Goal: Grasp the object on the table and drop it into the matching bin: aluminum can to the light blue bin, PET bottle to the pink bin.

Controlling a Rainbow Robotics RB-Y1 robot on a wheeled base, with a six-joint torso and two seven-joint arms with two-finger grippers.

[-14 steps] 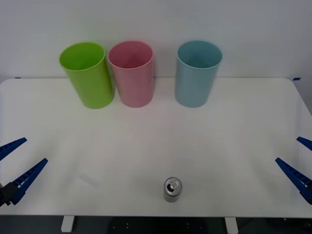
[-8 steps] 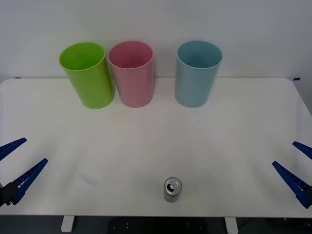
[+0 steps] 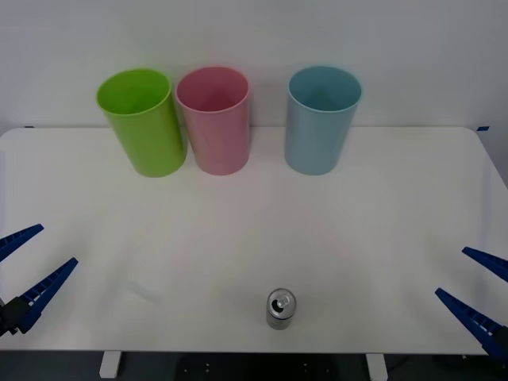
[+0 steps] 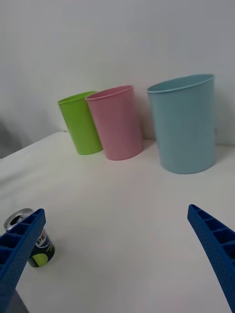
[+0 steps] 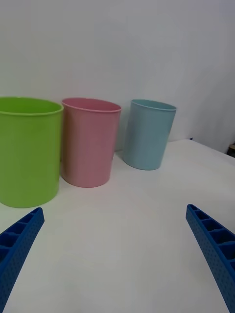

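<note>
Right gripper (image 3: 474, 295) nearer, aluminum can (image 3: 280, 309) (upright), label part-hidden

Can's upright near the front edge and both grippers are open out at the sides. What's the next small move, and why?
Probably bring the right gripper in toward the can. It is open at the table's right edge, with the can standing free. The left gripper waits at the left edge.
</note>
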